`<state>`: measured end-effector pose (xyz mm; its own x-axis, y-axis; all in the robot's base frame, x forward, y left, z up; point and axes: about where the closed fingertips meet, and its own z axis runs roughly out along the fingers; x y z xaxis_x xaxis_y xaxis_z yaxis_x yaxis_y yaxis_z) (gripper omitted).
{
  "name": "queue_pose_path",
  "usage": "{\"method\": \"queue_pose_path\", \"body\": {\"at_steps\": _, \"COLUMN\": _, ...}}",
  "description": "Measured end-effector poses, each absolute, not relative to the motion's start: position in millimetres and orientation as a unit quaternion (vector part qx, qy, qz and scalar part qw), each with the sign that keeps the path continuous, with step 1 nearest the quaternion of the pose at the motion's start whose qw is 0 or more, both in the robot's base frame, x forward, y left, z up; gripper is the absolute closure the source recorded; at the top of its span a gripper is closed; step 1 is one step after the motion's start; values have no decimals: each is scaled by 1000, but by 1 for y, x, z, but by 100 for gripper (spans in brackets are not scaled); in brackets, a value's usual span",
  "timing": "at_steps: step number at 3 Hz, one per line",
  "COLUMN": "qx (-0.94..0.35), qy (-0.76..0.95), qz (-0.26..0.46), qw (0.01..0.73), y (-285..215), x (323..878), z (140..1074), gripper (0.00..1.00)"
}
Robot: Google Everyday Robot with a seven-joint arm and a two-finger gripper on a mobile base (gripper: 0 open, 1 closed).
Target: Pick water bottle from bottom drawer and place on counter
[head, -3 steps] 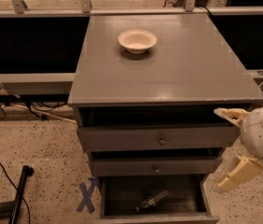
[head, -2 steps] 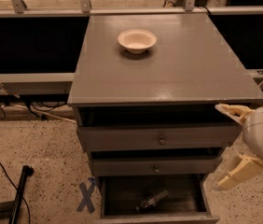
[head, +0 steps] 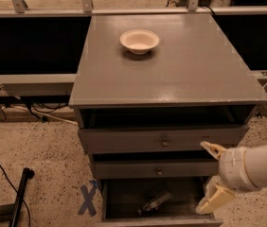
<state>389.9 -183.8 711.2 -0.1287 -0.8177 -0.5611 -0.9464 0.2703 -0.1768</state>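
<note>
A grey-brown cabinet with three drawers stood on a speckled beige floor (head: 39, 160), seen from above and in front. Its broad grey counter (head: 181, 70) carried a small cream bowl (head: 139, 40) near the back, left of centre. The two shallow upper drawers, each with a small round knob (head: 164, 142), sat slightly pulled out. The bottom drawer (head: 124, 195) was pulled open, showing a dark interior. The water bottle (head: 155, 203) lay on its side inside it, near the middle of the drawer floor; its label was too dim to read. The robot's white arm reached in from the right, and its gripper (head: 202, 177) hung in front of the cabinet's right side, above the open drawer's right end, with its two cream fingers (head: 212, 149) spread wide apart and holding nothing. The only mark in view was a blue X (head: 89, 200) on the floor, just left of the open drawer. A black pole (head: 20, 197) lay farther left.
</note>
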Motion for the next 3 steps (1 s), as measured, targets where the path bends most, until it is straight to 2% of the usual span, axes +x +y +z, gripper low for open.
{"method": "queue_pose_path", "body": {"at_steps": 1, "qx": -597, "qy": 729, "qz": 117, "qw": 314, "y": -186, "x": 387, "z": 641, "gripper": 0}}
{"method": "queue_pose_path", "body": {"at_steps": 2, "qx": -598, "qy": 724, "qz": 116, "qw": 323, "y": -187, "x": 390, "z": 623, "gripper": 0}}
{"method": "queue_pose_path", "body": {"at_steps": 3, "qx": -640, "qy": 704, "qz": 118, "qw": 286, "y": -182, "x": 389, "z": 606, "gripper": 0}}
